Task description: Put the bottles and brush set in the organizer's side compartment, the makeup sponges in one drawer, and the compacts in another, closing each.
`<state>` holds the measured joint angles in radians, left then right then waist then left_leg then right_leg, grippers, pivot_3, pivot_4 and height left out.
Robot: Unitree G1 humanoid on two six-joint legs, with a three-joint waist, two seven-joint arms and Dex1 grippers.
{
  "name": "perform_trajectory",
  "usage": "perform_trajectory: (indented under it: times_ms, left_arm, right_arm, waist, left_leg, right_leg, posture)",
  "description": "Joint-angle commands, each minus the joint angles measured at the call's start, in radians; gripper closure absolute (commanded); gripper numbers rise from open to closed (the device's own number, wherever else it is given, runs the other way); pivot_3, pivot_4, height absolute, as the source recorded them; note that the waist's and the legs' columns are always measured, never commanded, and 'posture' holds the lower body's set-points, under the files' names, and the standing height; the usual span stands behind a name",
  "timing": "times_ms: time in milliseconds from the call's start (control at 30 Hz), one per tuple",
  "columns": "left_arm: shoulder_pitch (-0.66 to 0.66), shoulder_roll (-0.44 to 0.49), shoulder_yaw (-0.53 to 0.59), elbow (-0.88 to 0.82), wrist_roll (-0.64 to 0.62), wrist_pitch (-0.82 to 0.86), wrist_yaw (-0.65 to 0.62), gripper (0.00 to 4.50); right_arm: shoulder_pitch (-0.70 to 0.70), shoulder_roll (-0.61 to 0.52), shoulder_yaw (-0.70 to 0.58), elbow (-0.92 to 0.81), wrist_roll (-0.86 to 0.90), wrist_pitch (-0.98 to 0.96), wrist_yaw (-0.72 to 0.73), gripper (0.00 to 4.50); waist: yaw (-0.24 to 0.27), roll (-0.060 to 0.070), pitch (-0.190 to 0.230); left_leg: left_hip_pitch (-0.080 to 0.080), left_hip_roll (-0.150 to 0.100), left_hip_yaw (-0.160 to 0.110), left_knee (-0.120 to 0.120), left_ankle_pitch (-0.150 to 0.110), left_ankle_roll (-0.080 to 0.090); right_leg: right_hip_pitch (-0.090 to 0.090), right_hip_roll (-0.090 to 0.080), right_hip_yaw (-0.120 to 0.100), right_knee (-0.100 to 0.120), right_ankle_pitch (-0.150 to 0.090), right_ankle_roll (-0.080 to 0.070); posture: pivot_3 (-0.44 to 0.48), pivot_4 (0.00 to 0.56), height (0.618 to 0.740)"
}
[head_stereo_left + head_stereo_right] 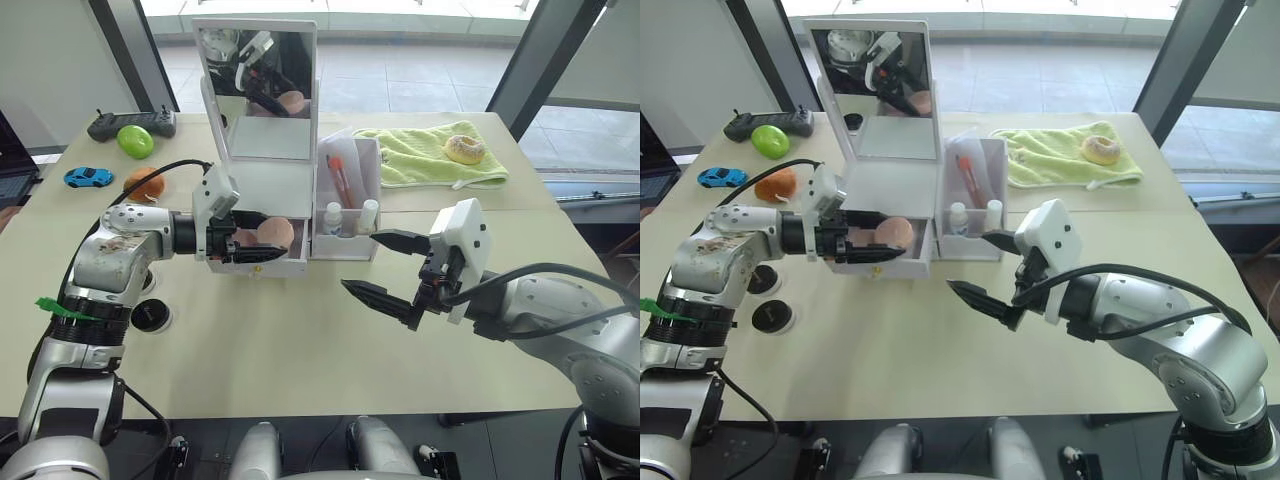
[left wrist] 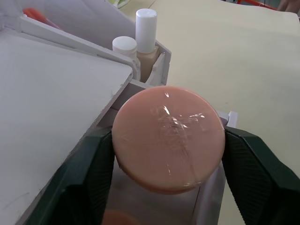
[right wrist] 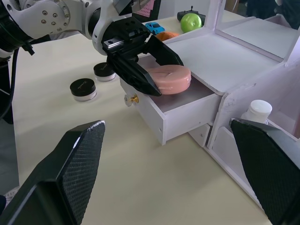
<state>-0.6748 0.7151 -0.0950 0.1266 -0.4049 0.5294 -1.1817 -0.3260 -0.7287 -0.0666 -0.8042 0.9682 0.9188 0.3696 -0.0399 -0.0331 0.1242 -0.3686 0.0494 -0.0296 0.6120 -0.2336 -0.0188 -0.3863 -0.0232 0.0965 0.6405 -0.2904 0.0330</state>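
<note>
The left gripper [image 3: 157, 70] is clenched on a pink sponge [image 2: 168, 137], one finger on each side of the disc, which lies flat, face up. It hangs directly over the open upper drawer [image 3: 180, 105] of the organizer [image 1: 285, 190], so the coming move is straight down and then a release. A second sponge seems to lie in the drawer already, though that corner is hard to read. The right gripper [image 1: 385, 265] waits with jaws spread, well apart from the drawer, near the side compartment [image 1: 350, 215]. Two compacts [image 3: 83, 88] sit on the table.
</note>
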Motion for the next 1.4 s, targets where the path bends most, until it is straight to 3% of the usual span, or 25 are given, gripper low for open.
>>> perform_trajectory:
  times_ms: [33, 367, 500, 667, 867, 1400]
  left_arm:
    - [-0.023, 0.011, 0.040, -0.020, -0.008, -0.005, 0.003, 0.01]
    - [-0.028, 0.080, 0.130, -0.080, -0.108, 0.097, -0.050, 0.01]
    - [0.000, 0.176, 0.163, -0.062, -0.153, 0.144, -0.147, 0.86]
    - [0.048, 0.254, 0.129, -0.030, -0.126, 0.107, -0.243, 2.49]
    - [0.115, 0.265, 0.074, -0.033, -0.054, 0.010, -0.286, 4.40]
    - [-0.047, 0.044, 0.030, 0.201, 0.154, -0.196, -0.052, 4.46]
  right_arm:
    - [0.003, -0.011, -0.035, -0.038, 0.016, -0.017, -0.003, 0.00]
    - [0.010, -0.008, -0.037, -0.038, 0.017, -0.025, -0.008, 0.00]
    - [0.014, -0.007, -0.037, -0.036, 0.013, -0.027, -0.007, 0.00]
    - [0.017, -0.006, -0.033, -0.032, 0.002, -0.033, -0.003, 0.00]
    - [0.013, -0.009, -0.036, -0.032, -0.004, -0.033, 0.000, 0.00]
    - [0.019, -0.029, -0.061, -0.047, 0.021, -0.019, -0.014, 0.00]
  waist:
    - [0.000, 0.000, 0.000]
    - [-0.002, 0.000, 0.000]
    - [-0.005, 0.000, 0.000]
    - [-0.003, 0.001, 0.000]
    - [0.000, 0.000, 0.001]
    - [0.004, 0.000, 0.000]
  left_leg:
    - [0.000, 0.000, 0.000, 0.000, 0.000, 0.000]
    - [0.000, 0.000, 0.000, 0.000, 0.000, 0.000]
    - [0.000, 0.000, 0.000, -0.001, 0.000, 0.000]
    - [0.001, 0.000, 0.000, -0.001, 0.000, 0.000]
    - [0.000, 0.000, 0.000, -0.001, 0.000, 0.000]
    - [0.000, 0.000, 0.000, 0.000, 0.000, 0.000]
  right_leg:
    - [0.000, 0.000, 0.000, 0.000, 0.000, 0.000]
    - [0.000, 0.000, 0.000, 0.000, 0.000, 0.000]
    - [0.000, 0.000, 0.000, 0.000, 0.000, 0.000]
    - [0.000, 0.000, 0.000, 0.000, 0.000, 0.000]
    - [0.000, 0.000, 0.000, -0.001, 0.000, 0.000]
    - [0.000, 0.000, 0.000, 0.000, 0.000, 0.000]
  posture:
    - [0.000, 0.150, 0.740]
    - [0.000, 0.150, 0.740]
    - [0.000, 0.150, 0.740]
    - [0.000, 0.150, 0.740]
    - [0.000, 0.150, 0.740]
    - [0.000, 0.150, 0.740]
